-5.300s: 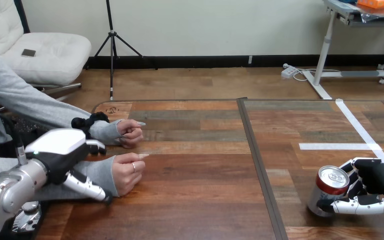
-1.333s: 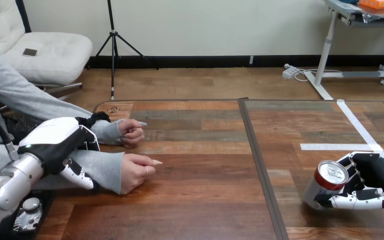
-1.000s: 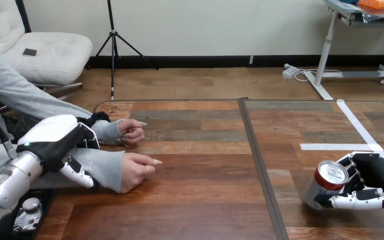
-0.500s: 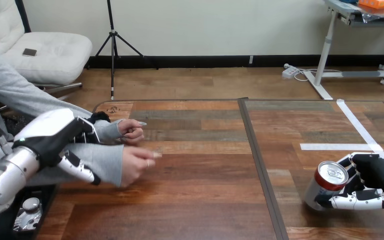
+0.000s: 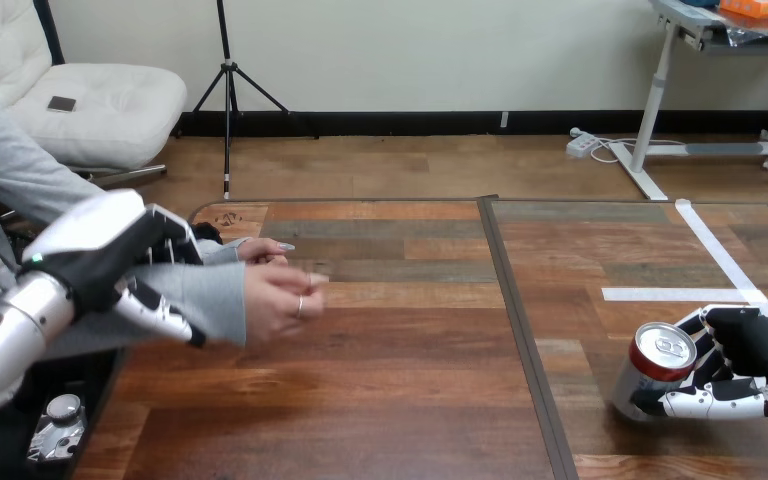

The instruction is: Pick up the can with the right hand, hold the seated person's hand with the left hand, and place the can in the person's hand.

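Over at the left side of the worktop, the robot's left hand is wrapping itself around the person's wrist, over the grey sleeve. Its fingers are curling in under the sleeve while others are hooking over the top, so the wrist is being clasped from both sides. The person's hand is sticking out past that grip toward the middle of the worktop, with its own fingers loosely bent and nothing in it. The person's other hand is lying just behind it, farther from the robot.

Well apart from all this, near the right front corner, the red-and-silver can is standing upright. The right hand is clamping it from the right, fingers closing round the back and the thumb crossing low in front. A strip of white tape is running across the wood just beyond the can.
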